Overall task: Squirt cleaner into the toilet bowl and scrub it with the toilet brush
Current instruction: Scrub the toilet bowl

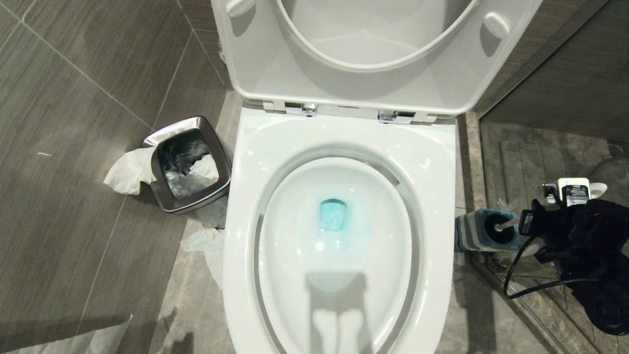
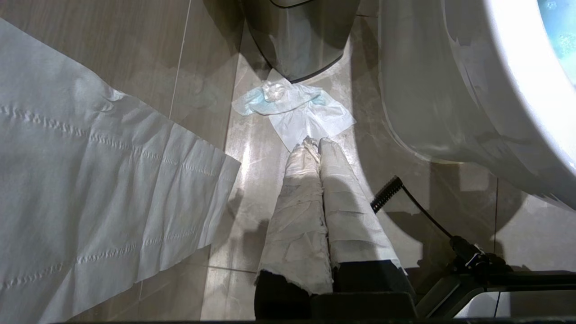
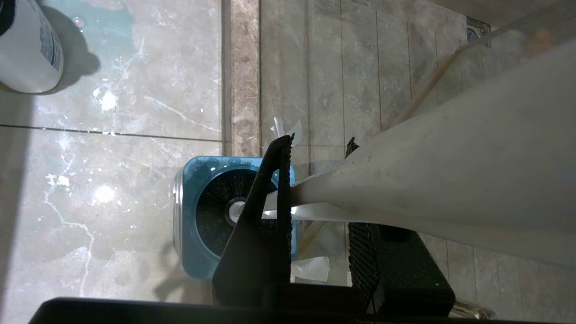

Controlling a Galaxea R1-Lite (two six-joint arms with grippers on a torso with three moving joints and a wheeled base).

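The toilet brush [image 3: 405,180] stands in its blue-topped holder [image 1: 484,231] on the floor at 3 o'clock from the toilet bowl [image 1: 339,246], its black bristle head seated inside. The right gripper [image 3: 319,180] straddles the white handle; its ribbed fingers [image 3: 283,189] stand on either side, and you cannot tell whether they clamp it yet.

Treat the brush as light and stiff, with a smooth plastic handle likely to slip or swing when wet. Take hold on the upper handle, well above the holder, and lift straight up so the holder stays down.

The bowl holds blue-tinted water, so cleaner appears applied.

The left gripper [image 2: 315,148], wrapped in white, hangs pressed together above the floor at 8 o'clock from the bowl.
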